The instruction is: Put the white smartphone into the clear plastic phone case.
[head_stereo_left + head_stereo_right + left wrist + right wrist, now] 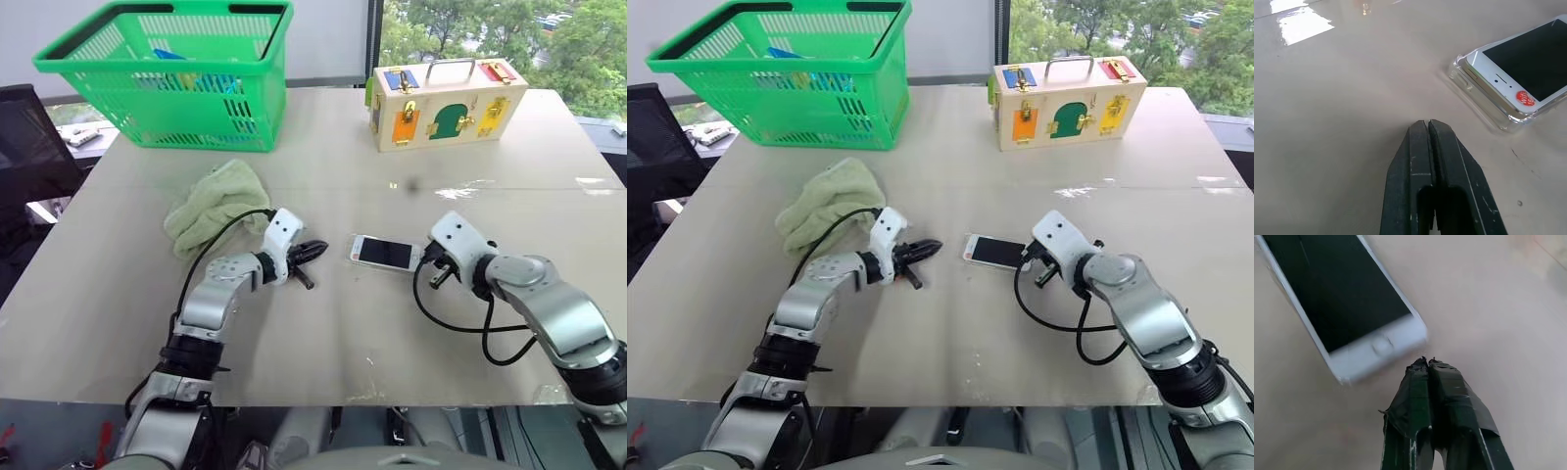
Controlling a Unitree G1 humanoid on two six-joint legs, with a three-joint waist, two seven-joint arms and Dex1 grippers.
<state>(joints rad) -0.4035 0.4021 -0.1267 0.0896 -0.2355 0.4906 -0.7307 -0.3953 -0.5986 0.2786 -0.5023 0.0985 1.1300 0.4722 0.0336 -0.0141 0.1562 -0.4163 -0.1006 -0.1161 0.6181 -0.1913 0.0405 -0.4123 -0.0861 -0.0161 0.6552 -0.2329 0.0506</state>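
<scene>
The white smartphone (pixel 384 253) is seen lying screen up near the middle of the table (pixel 392 343), between the two grippers. In the left wrist view it is seated in the clear plastic phone case (pixel 1484 110), whose transparent rim stands out around the phone's end and side; whether every corner is fully pressed home cannot be judged from these views. A small red sticker (pixel 1525 98) is seen on the white bezel at the end facing the left arm, and the round home button (pixel 1382 344) lies at the end facing the right arm.

The left gripper (pixel 315 251) is held just above the table, a little apart from the phone, with its two black fingers (pixel 1420 171) pressed together and nothing between them. The right gripper (pixel 1427 363) is likewise clenched on nothing, its tips placed just beside the home-button end of the phone.

A crumpled pale green cloth (pixel 211 208) is found behind the left arm. A green basket (pixel 167 73) and a wooden latch box (pixel 446 101) are set at the far edge of the table.
</scene>
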